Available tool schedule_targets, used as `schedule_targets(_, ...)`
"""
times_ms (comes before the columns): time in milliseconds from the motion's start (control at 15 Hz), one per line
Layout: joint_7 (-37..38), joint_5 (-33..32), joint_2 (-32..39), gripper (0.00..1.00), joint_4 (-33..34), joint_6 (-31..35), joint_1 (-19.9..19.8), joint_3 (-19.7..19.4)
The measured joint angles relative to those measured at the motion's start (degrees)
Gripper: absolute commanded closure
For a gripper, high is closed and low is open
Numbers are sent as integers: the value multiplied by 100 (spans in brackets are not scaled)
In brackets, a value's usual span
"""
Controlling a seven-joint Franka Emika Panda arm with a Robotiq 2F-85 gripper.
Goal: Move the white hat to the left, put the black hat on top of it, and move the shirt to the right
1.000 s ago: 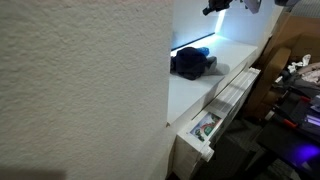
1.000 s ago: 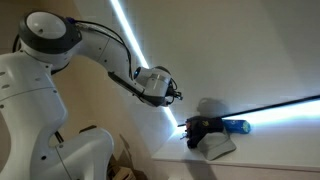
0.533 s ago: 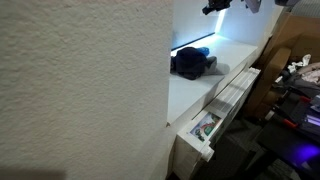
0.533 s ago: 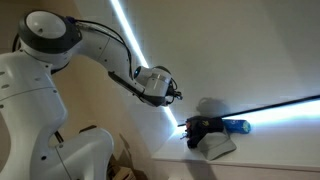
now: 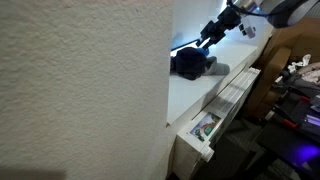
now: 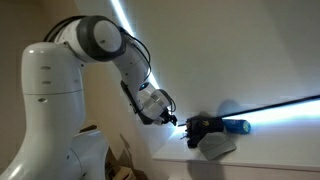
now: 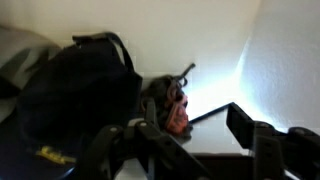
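**Gripper (image 6: 171,121) with jaws apart, close beside the two hats on the white counter (image 5: 192,98)**

In an exterior view the white hat leans against the front of the black hat (image 6: 203,128). Both are near the counter's edge, against the wall, and a bright blue item (image 6: 238,127) lies just beside the black hat on the side away from the arm. The gripper's tip is level with the black hat and near it, but I cannot tell whether they touch. In the wrist view the fingers (image 7: 256,140) stand well apart with nothing between them, and the black hat fills the left half (a small reddish thing (image 7: 178,112) beyond it is too blurred to name). A white radiator (image 5: 206,127) shows below the counter.
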Motion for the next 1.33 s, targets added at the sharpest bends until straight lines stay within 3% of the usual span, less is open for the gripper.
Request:
schedule_targets(67, -322, 204, -318, 11, 87, -247, 375, -272)
schedule_targets(200, -511, 245, -745, 2, 226, -408, 669, -474)
schedule_targets(533, -495, 204, -795, 0, 386, -439, 787, -463)
schedule_targets(667, -420, 204, -713, 0, 711, -635, 1132, -464)
schedule_targets(867, -224, -22, -538, 0, 1499, -1169, 2028, -677)
schedule_targets(1000, -52, -396, -484, 0, 2101, -1597, 2720, -1044)
schedule_targets(1067, 53, -764, -540, 0, 2344, -1961, 2839, -1063)
schedule_targets(1333, 214, -2427, -984, 0, 2933, -3329, 2724, -963)
